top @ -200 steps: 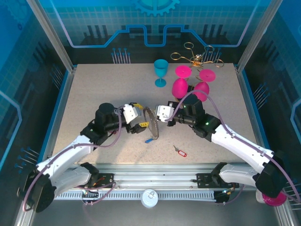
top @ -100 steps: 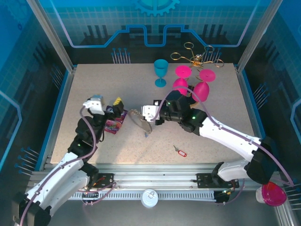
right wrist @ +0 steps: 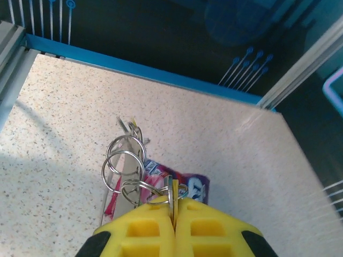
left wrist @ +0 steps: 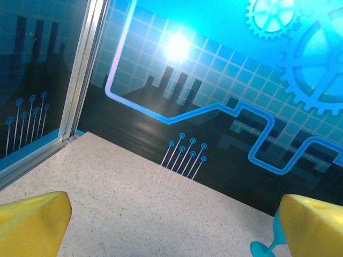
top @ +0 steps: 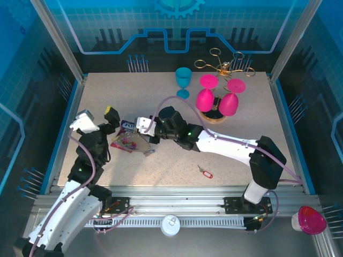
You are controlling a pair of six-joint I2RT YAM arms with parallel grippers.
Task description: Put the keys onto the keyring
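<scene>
Since a second ago my right gripper (right wrist: 174, 208) has swung leftward, clamped on the keyring (top: 140, 145) over the purple packet (top: 124, 140), my left gripper (left wrist: 171, 219) wide and empty; threading seems unfinished, but next I lower the keyring to the table and let go.

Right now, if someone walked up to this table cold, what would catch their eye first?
Probably the right gripper, stretched across to the left side of the table and shut on the keyring, whose linked silver rings dangle over a pink and purple packet. Next, the two bright pink goblets upside down at the back right, beside a teal goblet.
</scene>
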